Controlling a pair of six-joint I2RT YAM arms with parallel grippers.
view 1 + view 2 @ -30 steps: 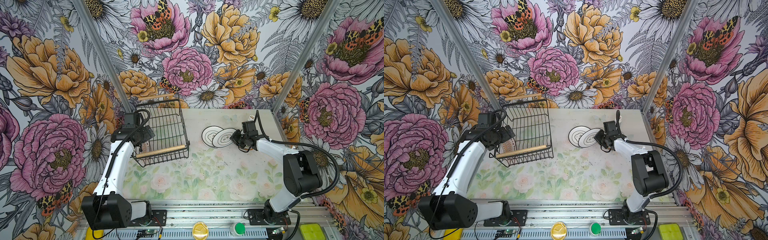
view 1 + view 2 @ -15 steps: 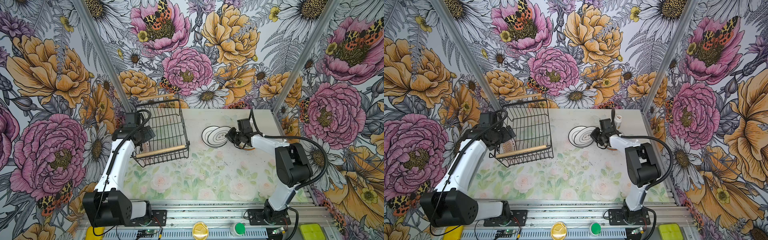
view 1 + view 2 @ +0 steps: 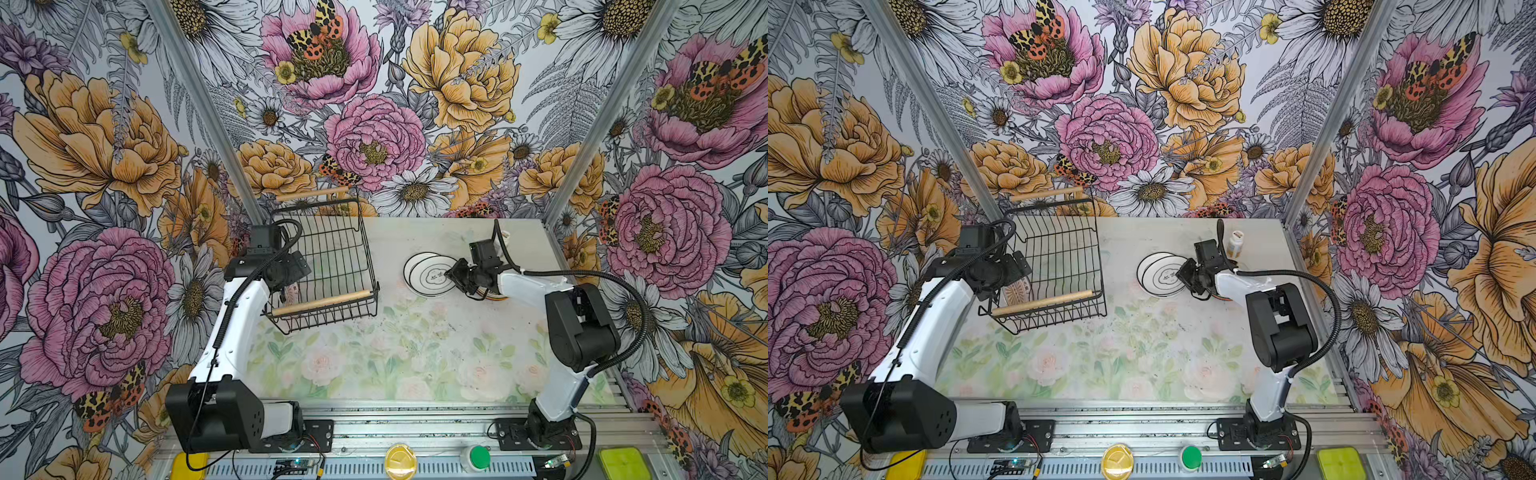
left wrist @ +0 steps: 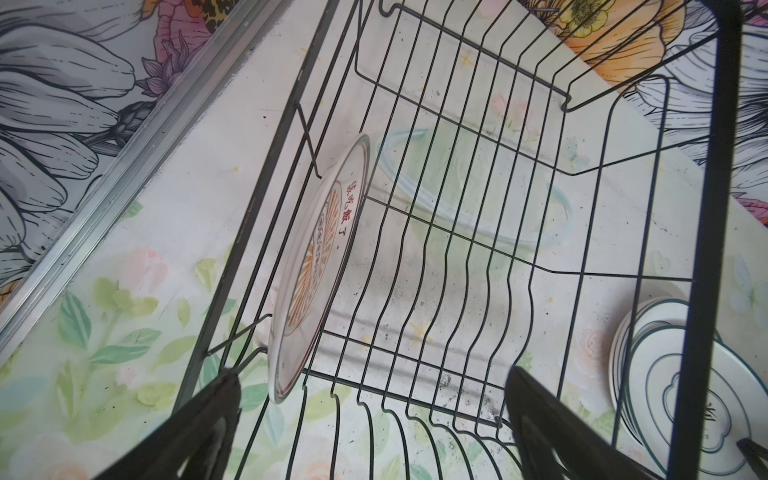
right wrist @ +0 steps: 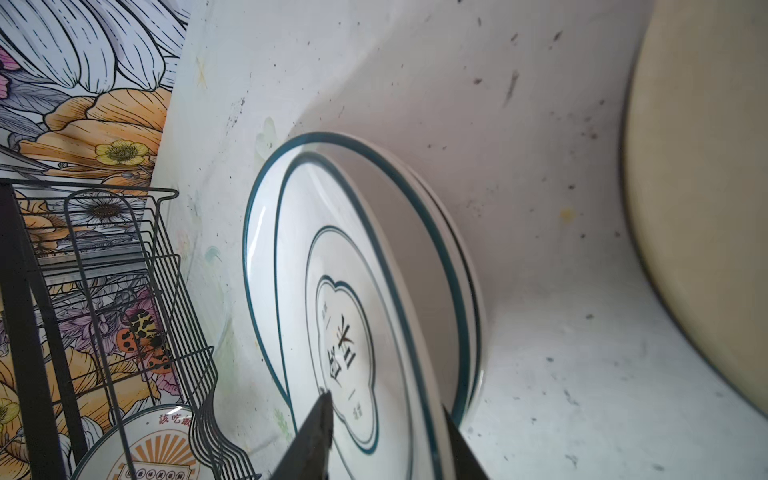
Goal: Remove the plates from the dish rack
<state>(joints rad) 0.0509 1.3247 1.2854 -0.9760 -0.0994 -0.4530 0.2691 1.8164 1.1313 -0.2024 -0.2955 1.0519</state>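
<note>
Both top views: high up, well in front of the dish rack [image 3: 328,266], tilted down toward the wall [image 3: 374,124] behind it. Far off, whole scene, nearly identical.
Left wrist view: close above the rack, looking down through its wires.
Right wrist view: low, beside the rack, facing the rimmed plates.
Wrist views share the sunburst plate [image 4: 316,266] and the rimmed plates [image 5: 353,316].

Red Chinese characters, 該吃飯了, run along the rim of the orange sunburst plate [image 4: 309,266] standing in the dish rack [image 4: 711,208]. The white dark-rimmed plate [image 5: 345,345] shows two large dark characters in a lobed frame, flanked by tiny ones; I can't read those.
</note>
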